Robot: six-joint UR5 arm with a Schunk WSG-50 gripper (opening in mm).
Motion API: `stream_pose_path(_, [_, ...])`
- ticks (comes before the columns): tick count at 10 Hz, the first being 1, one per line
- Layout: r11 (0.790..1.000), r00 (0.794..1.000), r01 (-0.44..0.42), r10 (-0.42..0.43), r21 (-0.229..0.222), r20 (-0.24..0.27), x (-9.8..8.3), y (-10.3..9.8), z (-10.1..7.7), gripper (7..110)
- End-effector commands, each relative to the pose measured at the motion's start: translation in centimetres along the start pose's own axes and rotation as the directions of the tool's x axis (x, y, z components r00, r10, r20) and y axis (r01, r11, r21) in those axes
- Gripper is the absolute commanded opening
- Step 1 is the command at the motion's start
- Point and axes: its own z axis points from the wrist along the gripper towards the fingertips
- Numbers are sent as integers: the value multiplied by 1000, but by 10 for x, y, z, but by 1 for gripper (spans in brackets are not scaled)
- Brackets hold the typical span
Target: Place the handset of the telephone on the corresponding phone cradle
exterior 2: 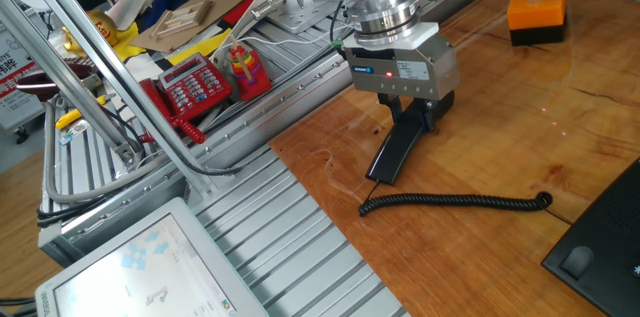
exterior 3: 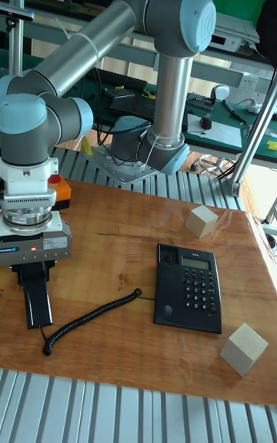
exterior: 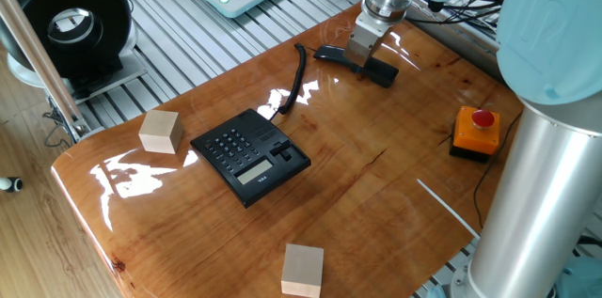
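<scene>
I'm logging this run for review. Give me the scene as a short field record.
gripper: gripper down over the handset, fingers either side of it
handset: handset lying on the table, far from the base
phone cradle: phone cradle vacant
cord: coiled cord stretched along the table
other items: two wooden blocks, orange button box
</scene>
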Motion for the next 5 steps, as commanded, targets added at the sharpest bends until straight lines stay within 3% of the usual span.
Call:
stream_pose_path(1, [1000,1000,-20,20,-9,-1,1,1,-1,44])
stream_pose_path(2, [999,999,-43,43,-1,-13,4,-1,-1,44])
stream_pose_path(3, [999,998,-52,52,2,-28,7,-2,-1,7])
stream_pose_path(5, [998,998,-56,55,-22,-31,8,5,-1,7])
